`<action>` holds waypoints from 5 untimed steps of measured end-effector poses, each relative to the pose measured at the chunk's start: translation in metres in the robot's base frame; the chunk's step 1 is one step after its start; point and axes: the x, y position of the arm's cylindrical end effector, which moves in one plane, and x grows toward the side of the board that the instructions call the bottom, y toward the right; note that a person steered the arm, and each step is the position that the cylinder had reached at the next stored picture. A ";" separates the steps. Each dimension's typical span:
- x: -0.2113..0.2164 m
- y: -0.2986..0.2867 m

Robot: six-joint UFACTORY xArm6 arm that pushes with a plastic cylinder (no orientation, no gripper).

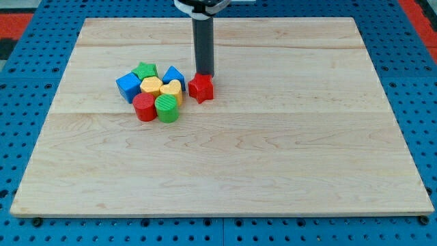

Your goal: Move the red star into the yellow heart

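The red star (201, 88) lies on the wooden board, just right of a cluster of blocks. The yellow heart (172, 90) sits at the cluster's right side, a small gap away from the star on the star's left. My tip (205, 73) stands at the star's top edge, slightly to its right, touching or nearly touching it. The dark rod rises straight up from there to the view's top.
The cluster also holds a blue cube (128, 87), a green star (145, 70), a yellow hexagon (150, 86), a blue block (173, 75), a red cylinder (145, 107) and a green cylinder (166, 108). The board (273, 150) lies on a blue pegboard.
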 end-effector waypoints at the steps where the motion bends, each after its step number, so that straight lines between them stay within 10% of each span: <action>1: 0.001 0.000; 5: 0.021 0.014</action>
